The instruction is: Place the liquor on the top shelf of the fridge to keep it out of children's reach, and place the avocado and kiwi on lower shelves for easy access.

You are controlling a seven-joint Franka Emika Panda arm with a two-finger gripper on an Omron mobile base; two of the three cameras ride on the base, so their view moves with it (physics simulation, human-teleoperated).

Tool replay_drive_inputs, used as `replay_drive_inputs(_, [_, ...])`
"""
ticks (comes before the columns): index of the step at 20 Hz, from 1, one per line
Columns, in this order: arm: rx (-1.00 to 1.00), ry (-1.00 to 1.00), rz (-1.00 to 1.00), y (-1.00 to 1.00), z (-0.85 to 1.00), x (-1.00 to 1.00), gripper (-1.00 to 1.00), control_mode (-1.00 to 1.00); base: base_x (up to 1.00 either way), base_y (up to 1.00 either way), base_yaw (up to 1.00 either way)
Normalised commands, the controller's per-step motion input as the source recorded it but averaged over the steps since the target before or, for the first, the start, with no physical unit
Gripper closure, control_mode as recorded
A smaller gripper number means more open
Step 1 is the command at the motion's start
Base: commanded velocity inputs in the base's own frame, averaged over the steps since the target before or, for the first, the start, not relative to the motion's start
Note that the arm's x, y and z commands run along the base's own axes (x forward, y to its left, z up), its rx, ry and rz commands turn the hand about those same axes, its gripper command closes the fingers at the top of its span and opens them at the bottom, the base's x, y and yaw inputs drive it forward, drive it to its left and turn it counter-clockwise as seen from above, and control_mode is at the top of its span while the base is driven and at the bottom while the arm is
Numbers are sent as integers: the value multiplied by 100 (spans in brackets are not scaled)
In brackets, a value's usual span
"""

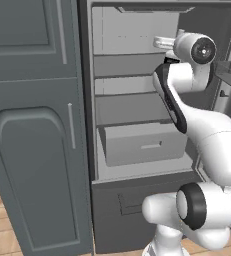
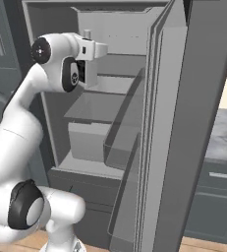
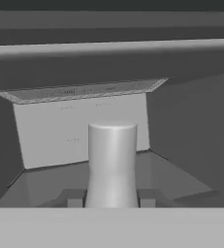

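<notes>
The fridge (image 1: 137,170) stands open, its pale interior facing me. My gripper (image 3: 112,197) is shut on the liquor (image 3: 112,160), whose pale cap rises between the two fingertips; the bottle's body and black label are hidden below the view. The hand (image 1: 159,43) reaches in at the level of the upper compartment, just above the top shelf (image 1: 122,65), which also shows from the right (image 2: 122,65). Below lie a lower shelf (image 1: 129,107) and a drawer (image 1: 144,142). In the hand view the compartment's back wall and ceiling light lie ahead.
The open fridge door (image 2: 184,123) with its door bins stands close on the right. Dark grey panelled cabinets (image 1: 34,125) flank the fridge on the left. A stone counter (image 2: 223,133) lies beyond the door. My own arm (image 1: 207,130) crosses the fridge's right side.
</notes>
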Motion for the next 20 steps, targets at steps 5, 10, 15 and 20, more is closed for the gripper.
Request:
replay_drive_inputs(5, [1,-3,0,-2,0,55,100,-100,0,0,0])
replay_drive_inputs(10, [0,0,0,0,0,55,100,-100,0,0,0])
replay_drive_inputs(15, [0,0,0,0,2,50,100,-100,0,0,0])
replay_drive_inputs(20, [0,0,0,0,4,42,100,-100,0,0,0])
